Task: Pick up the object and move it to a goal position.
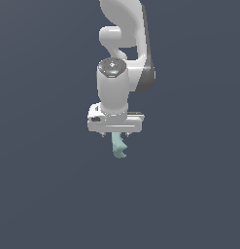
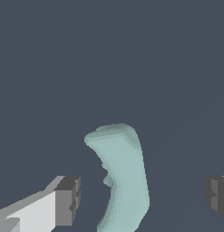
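Note:
The object [image 1: 118,146] is a small pale teal curvy piece with a notched, hooked end. In the exterior view it shows just below the white hand of my arm. In the wrist view the object [image 2: 124,176] lies between my two fingers. My gripper [image 2: 143,197] is open, with one dark fingertip [image 2: 68,199] well off to one side of the object and the other fingertip [image 2: 216,195] further off on the other side. Neither touches it. In the exterior view my gripper [image 1: 115,134] hangs straight over the object, and the hand hides its upper end.
A plain dark grey-blue surface [image 1: 43,194] fills both views. No other objects, edges or goal marker show.

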